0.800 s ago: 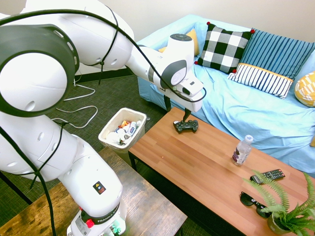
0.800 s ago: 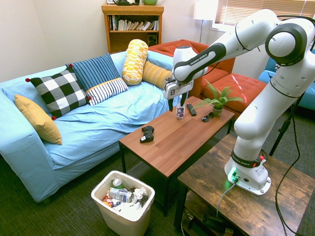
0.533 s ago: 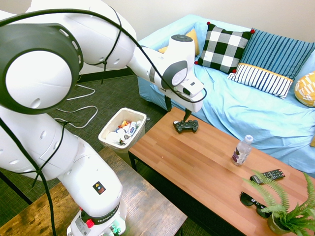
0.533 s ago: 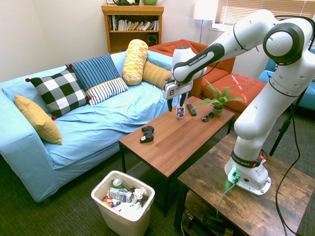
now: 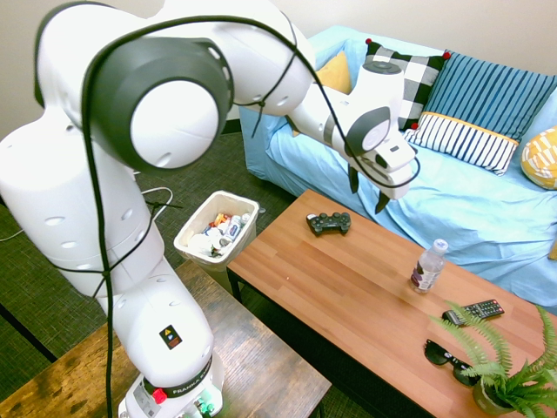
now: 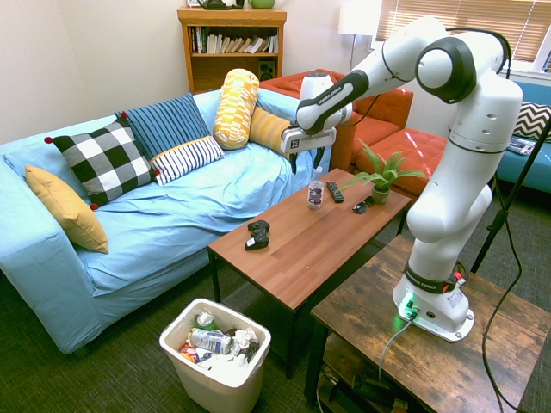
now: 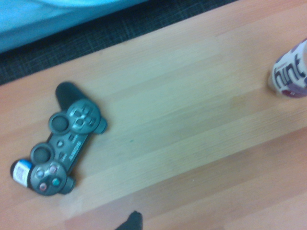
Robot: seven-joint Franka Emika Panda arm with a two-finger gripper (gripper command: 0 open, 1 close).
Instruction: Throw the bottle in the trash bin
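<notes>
From the first exterior view, the white arm reaches across from the left and its jaws (image 5: 365, 190) hang in the air above the far edge of the long wooden surface (image 5: 365, 296), spread apart and holding nothing. The small clear plastic bottle with a white cap and dark purplish label band (image 5: 427, 266) stands upright on the surface, well apart from the jaws and towards the right. A black game controller (image 5: 329, 223) lies on the surface nearer the arm. A black remote control (image 5: 473, 311), a pair of dark sunglasses (image 5: 449, 361) and a green fern in a pot (image 5: 509, 374) sit at the right end. The small off-white plastic trash bin (image 5: 191, 229) stands on the dark carpet beside the left end of the surface, with litter in it.

From the second exterior view, the jaws (image 6: 306, 161) hover over the back of the surface (image 6: 301, 249), open, with the bottle (image 6: 316, 193) upright just below and to their right. The controller (image 6: 256, 235) lies nearer the front, and the bin (image 6: 255, 366) stands on the floor in front. A light blue covered sofa (image 6: 189, 215) runs behind.

In the wrist view, the controller (image 7: 62, 141) lies on the wood, and the base of the bottle (image 7: 289, 71) shows at the right edge, its label reading "hint".
</notes>
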